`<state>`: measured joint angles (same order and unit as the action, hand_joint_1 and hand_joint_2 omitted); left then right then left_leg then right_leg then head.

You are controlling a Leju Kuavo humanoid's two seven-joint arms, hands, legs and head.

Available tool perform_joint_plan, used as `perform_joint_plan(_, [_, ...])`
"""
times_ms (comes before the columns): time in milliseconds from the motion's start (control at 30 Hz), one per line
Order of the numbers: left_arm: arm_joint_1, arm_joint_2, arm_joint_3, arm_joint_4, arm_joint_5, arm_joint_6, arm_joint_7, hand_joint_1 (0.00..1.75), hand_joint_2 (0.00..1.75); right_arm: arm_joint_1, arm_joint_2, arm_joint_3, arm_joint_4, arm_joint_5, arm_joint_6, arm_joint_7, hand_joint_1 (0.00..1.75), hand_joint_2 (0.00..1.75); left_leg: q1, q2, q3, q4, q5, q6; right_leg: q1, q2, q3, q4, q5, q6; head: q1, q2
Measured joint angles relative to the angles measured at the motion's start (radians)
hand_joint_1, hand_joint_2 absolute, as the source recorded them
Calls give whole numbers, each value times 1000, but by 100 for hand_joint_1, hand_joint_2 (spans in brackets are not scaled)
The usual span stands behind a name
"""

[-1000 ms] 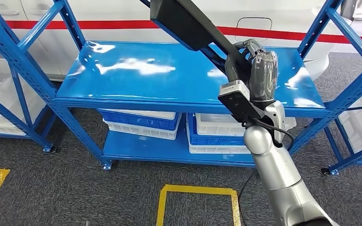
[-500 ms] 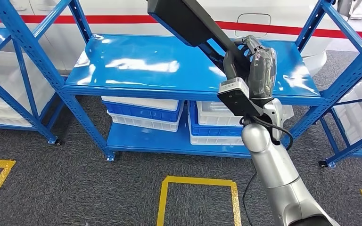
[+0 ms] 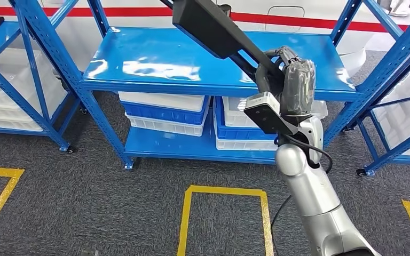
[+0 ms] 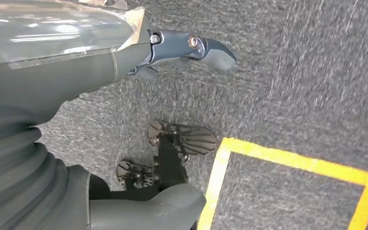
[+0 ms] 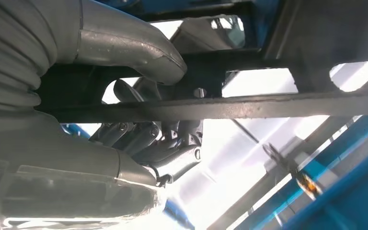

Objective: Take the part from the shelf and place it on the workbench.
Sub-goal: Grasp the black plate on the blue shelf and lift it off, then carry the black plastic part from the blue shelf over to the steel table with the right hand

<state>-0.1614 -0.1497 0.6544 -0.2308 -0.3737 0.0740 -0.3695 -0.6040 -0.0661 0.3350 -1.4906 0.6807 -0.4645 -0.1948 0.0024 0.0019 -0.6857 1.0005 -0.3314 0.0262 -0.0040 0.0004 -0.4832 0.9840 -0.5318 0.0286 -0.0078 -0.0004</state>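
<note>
1. The long black flat metal part (image 3: 213, 29) runs up past the top edge of the head view, so its far end is cut off.
2. The right robot hand (image 3: 291, 80) grips that part near its lower end, holding it raised in front of the blue steel shelf rack (image 3: 155, 58). In the right wrist view, the dark fingers (image 5: 172, 160) curl under a dark bar of the part (image 5: 249, 106) and the thick grey thumb (image 5: 134, 50) lies over it.
3. Glare behind the part washes out much of the right wrist view, and the blue beams there are blurred.
4. The left robot hand (image 4: 187, 48) hangs over the grey carpet floor (image 4: 306, 86). It holds nothing, its fingers lightly curved and apart.
5. Yellow tape lines (image 3: 224, 192) mark a box on the carpet.
6. On the rack's lower shelf sit stacked white and blue plastic crates (image 3: 165, 112), with a second stack (image 3: 240, 133) partly hidden behind the right arm. The upper shelf covers their tops, so I cannot tell what they contain.
7. White crates (image 3: 405, 114) on the neighbouring rack are cut off at the picture edge.
</note>
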Motion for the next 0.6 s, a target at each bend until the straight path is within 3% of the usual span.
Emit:
perform_joint_plan(33, [-2,0,0,0,-3,-1,1,0,175,0,0,-3,0,6,2,3,175,175,2,-2,-4,2,-2,-6,-6,-1,-6,-1,9,-7,0,0])
perform_joint_plan(67, [-3,0,0,0,-7,-1,3,0,175,1,0,-6,0,11,4,6,175,175,5,-3,-11,15,-24,-12,-11,-2,-11,-1,19,-19,-2,0])
perform_joint_plan(100, [-5,-1,-1,0,-10,-1,5,0,175,1,0,-7,-1,15,6,8,175,175,7,-4,-22,46,-65,-19,-17,-4,-18,-3,32,-29,-4,0])
perform_joint_plan(167, [-10,-2,-1,0,-14,-1,8,0,175,2,0,-11,-2,18,11,12,175,175,13,-5,-53,164,-174,-31,-19,-5,-41,-2,56,-41,-6,0])
perform_joint_plan(200, [-12,-2,-1,0,-14,-1,9,0,175,3,0,-13,-2,19,14,13,175,175,15,-5,-64,230,-208,-37,-19,-6,-56,-1,68,-41,-7,0])
perform_joint_plan(233, [-14,-3,-1,0,-14,-1,9,0,175,5,0,-15,-2,19,15,13,175,175,18,-5,-67,280,-218,-42,-18,-6,-70,0,79,-39,-6,0])
perform_joint_plan(267, [-15,-3,-1,0,-14,-1,10,0,175,7,0,-17,-2,19,17,13,175,175,22,-5,-55,301,-205,-47,-19,-5,-85,3,89,-35,-7,0])
perform_joint_plan(300, [-17,-3,-1,0,-14,-1,10,0,175,9,-1,-19,-2,18,18,13,175,175,26,-4,-27,287,-179,-49,-20,-5,-99,6,98,-31,-7,0])
perform_joint_plan(333, [-19,-3,-1,0,-14,-1,10,0,175,11,-2,-22,-2,15,19,12,175,175,29,-5,19,239,-155,-51,-22,-5,-112,11,105,-26,-7,0])
perform_joint_plan(367, [-21,-3,-1,0,-14,-1,10,0,175,12,-3,-26,-2,11,20,12,175,175,31,-5,74,170,-149,-50,-22,-4,-123,18,111,-20,-7,0])
perform_joint_plan(433, [-26,-3,-1,0,-15,-2,8,0,175,11,-7,-34,-2,0,23,9,175,175,28,-8,154,52,-168,-41,-20,-5,-138,27,122,-5,-6,0])
perform_joint_plan(467, [-27,-3,-1,0,-15,-2,8,0,175,11,-9,-37,-2,-5,25,7,175,175,23,-9,168,25,-180,-34,-18,-6,-142,28,129,4,-5,0])
perform_joint_plan(533, [-27,-5,-1,0,-15,-3,7,0,175,12,-16,-40,-1,-18,30,1,175,175,17,-7,158,13,-168,-13,-17,-7,-149,26,142,22,-4,0])
perform_joint_plan(600, [-27,-8,-1,1,-14,-2,7,0,175,13,-27,-45,1,-36,35,-7,175,175,14,-2,137,4,-140,13,-17,-5,-176,60,105,20,-2,0])
